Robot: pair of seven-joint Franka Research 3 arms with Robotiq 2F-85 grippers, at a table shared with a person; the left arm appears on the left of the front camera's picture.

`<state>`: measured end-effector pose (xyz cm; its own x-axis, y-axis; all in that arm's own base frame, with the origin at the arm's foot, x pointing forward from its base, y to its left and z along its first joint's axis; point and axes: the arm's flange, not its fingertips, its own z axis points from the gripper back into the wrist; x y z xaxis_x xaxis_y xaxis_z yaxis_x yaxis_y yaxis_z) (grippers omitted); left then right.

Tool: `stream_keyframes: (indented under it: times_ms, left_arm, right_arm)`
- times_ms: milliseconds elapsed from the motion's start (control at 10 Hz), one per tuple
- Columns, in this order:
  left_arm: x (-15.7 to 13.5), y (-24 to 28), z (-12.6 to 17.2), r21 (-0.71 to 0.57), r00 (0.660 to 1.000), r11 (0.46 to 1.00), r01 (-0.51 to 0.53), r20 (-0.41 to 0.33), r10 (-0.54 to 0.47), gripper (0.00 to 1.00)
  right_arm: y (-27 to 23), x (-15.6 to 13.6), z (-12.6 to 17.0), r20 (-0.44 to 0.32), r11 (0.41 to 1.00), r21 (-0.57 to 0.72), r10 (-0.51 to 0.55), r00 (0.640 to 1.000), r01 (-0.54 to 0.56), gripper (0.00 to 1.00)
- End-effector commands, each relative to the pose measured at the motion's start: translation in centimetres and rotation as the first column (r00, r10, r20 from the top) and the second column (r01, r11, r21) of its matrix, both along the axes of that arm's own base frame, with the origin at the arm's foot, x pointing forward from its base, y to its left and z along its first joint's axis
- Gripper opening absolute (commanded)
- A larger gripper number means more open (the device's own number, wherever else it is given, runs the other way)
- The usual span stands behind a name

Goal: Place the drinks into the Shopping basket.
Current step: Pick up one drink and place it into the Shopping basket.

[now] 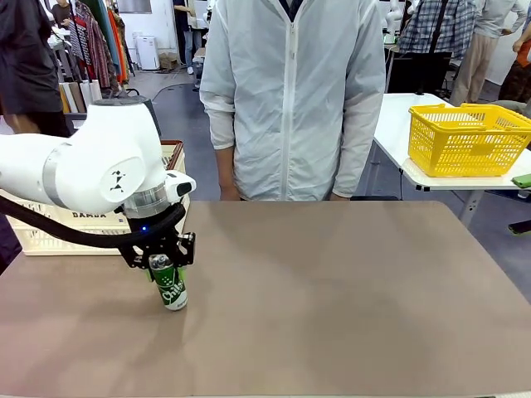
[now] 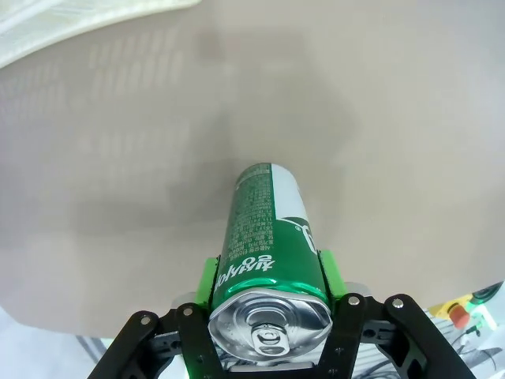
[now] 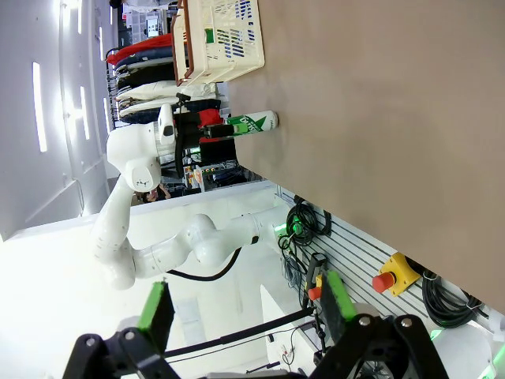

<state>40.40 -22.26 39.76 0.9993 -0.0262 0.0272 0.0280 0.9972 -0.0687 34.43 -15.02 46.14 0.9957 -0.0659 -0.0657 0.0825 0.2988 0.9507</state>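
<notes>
A green drink can point(image 1: 172, 287) with white lettering and a silver top stands at the left front of the brown table, leaning slightly. My left gripper point(image 1: 163, 262) is shut on its upper part. In the left wrist view the green pads point(image 2: 209, 278) press both sides of the can point(image 2: 264, 229). The cream Shopping basket point(image 1: 50, 230) with its dark rim sits just behind the left arm at the table's left edge. From the right wrist I see the basket point(image 3: 221, 35), the can point(image 3: 254, 121) and my own right gripper point(image 3: 248, 304), open and holding nothing.
A person in a white jacket point(image 1: 290, 99) stands at the far side of the table, arms hanging down. A bright yellow mesh basket point(image 1: 469, 137) rests on another white table at the back right. The brown tabletop point(image 1: 348, 290) stretches bare to the right of the can.
</notes>
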Motion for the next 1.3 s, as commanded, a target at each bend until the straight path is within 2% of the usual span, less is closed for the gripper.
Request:
stream_keyframes:
  times_ms: [0, 100, 200, 300, 400, 500, 600, 700, 800, 900, 1000, 1100, 1200]
  left_arm:
    - [-0.7, 3.5, 4.8, -0.061, 1.0, 0.998, -0.017, 0.023, 0.019, 0.0]
    - [-0.9, 5.8, 8.1, -0.085, 1.0, 0.996, 0.012, 0.012, -0.011, 0.0]
    - [-0.7, 8.9, 12.8, -0.118, 0.999, 0.993, -0.012, 0.035, 0.017, 0.0]
    - [0.3, 12.5, 17.7, -0.155, 1.0, 0.988, 0.004, 0.028, 0.0, 0.0]
    - [2.2, 16.5, 22.5, -0.161, 0.992, 0.985, -0.054, 0.107, 0.072, 0.0]
    - [4.5, 19.7, 25.3, -0.164, 0.976, 0.982, -0.094, 0.179, 0.123, 0.0]
    - [7.0, 22.6, 26.7, -0.135, 0.945, 0.976, -0.17, 0.259, 0.201, 0.0]
    - [9.3, 25.2, 27.5, -0.147, 0.928, 0.974, -0.171, 0.309, 0.21, 0.0]
    - [11.5, 27.2, 27.6, -0.17, 0.908, 0.961, -0.216, 0.328, 0.262, 0.0]
    - [13.6, 28.1, 26.9, -0.175, 0.917, 0.958, -0.227, 0.293, 0.271, 0.0]
    - [14.5, 27.9, 26.4, -0.199, 0.903, 0.931, -0.307, 0.249, 0.351, 0.0]
    - [12.0, 29.0, 26.8, -0.158, 0.909, 0.96, -0.231, 0.316, 0.271, 0.0]
    - [12.0, 29.0, 26.8, -0.158, 0.909, 0.96, -0.231, 0.316, 0.271, 0.0]
  right_arm:
    - [0.1, -0.1, 0.5, -0.015, 1.0, 0.001, 0.0, 1.0, 0.001, 1.0]
    - [0.1, -0.1, 0.5, -0.015, 1.0, 0.001, 0.0, 1.0, 0.001, 1.0]
    - [0.1, -0.1, 0.5, -0.015, 1.0, 0.001, 0.0, 1.0, 0.001, 1.0]
    - [0.1, -0.1, 0.5, -0.015, 1.0, 0.001, 0.0, 1.0, 0.001, 1.0]
    - [0.1, -0.1, 0.5, -0.015, 1.0, 0.001, 0.0, 1.0, 0.001, 1.0]
    - [0.1, -0.1, 0.5, -0.015, 1.0, 0.001, 0.0, 1.0, 0.001, 1.0]
    - [0.1, -0.1, 0.5, -0.015, 1.0, 0.001, 0.0, 1.0, 0.001, 1.0]
    - [0.1, -0.1, 0.5, -0.015, 1.0, 0.001, 0.0, 1.0, 0.001, 1.0]
    - [0.1, -0.1, 0.5, -0.015, 1.0, 0.001, 0.0, 1.0, 0.001, 1.0]
    - [0.1, -0.1, 0.5, -0.015, 1.0, 0.001, 0.0, 1.0, 0.001, 1.0]
    - [0.1, -0.1, 0.5, -0.015, 1.0, 0.001, 0.0, 1.0, 0.001, 1.0]
    - [0.1, -0.1, 0.5, -0.015, 1.0, 0.001, 0.0, 1.0, 0.001, 1.0]
    - [0.1, -0.1, 0.5, -0.015, 1.0, 0.001, 0.0, 1.0, 0.001, 1.0]
